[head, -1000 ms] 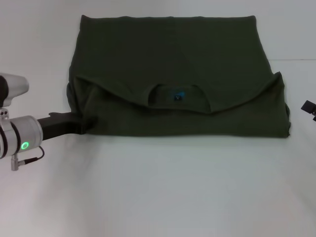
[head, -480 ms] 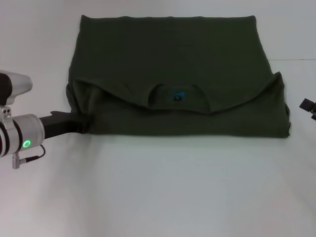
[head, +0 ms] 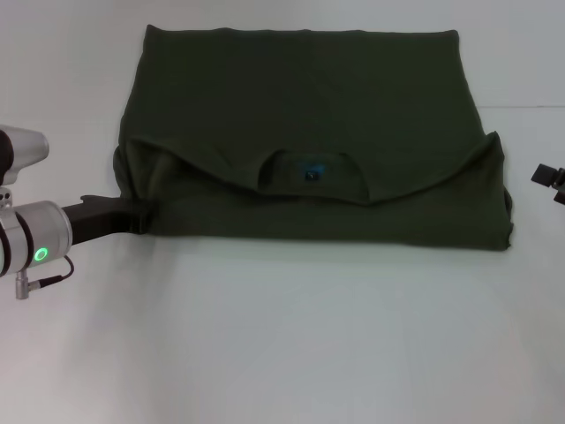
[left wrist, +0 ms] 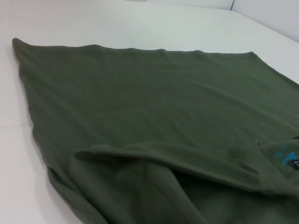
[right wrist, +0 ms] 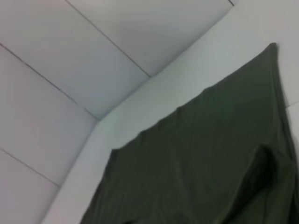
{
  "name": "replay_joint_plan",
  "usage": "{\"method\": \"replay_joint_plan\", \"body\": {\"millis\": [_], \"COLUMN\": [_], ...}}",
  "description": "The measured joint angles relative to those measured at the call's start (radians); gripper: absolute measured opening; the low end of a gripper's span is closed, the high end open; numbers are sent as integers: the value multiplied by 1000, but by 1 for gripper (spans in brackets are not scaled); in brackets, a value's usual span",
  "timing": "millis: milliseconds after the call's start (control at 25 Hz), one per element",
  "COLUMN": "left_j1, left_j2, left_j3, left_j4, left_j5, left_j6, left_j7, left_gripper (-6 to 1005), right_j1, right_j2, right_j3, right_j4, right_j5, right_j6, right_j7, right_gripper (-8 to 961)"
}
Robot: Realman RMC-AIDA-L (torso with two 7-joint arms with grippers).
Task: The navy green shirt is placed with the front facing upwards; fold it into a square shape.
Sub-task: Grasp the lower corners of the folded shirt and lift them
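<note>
The navy green shirt (head: pixel 309 97) lies on the white table, its collar end folded over towards me, so the round collar and blue neck label (head: pixel 314 171) face up on the near layer. No lettering shows. My left gripper (head: pixel 137 218) touches the near left corner of the folded shirt, low on the table. My right gripper (head: pixel 549 179) hangs off the shirt's right edge, apart from it and mostly out of frame. The left wrist view looks across the shirt (left wrist: pixel 149 98) with the fold and label (left wrist: pixel 286 158) close by. The shirt's far part (right wrist: pixel 210 163) fills the lower right of the right wrist view.
Bare white table (head: pixel 300 336) stretches between the shirt and me. A seam in the table (head: pixel 525 107) runs off beside the shirt's far right. White wall panels (right wrist: pixel 70 56) stand behind the table's far edge.
My left gripper has closed on the shirt's corner. The folded layer shifted slightly left. The right gripper rose a little.
</note>
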Motion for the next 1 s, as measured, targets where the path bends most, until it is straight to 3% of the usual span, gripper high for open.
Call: {"method": "replay_joint_plan", "body": {"millis": [160,400,1000], "left_j1": [1,4,0], "left_j2": [-2,-1,1], "left_j3": [-1,-6,-16], "left_j4": [-2,2,11], "left_j5": [-2,-3,-5], "left_j6": [0,13,49], "left_j7": [0,-22,-39], "left_gripper": [32,32,32], "right_j1": [2,-18,-15], "right_j2": [13,56,121], "right_j3": [3,53,84], "right_j4": [-16,-18,20], "right_j5": [-30,-18,3], "right_j6": [13,11,149], "right_j7": [-104,-329,-367], "right_gripper": [943,941,941]}}
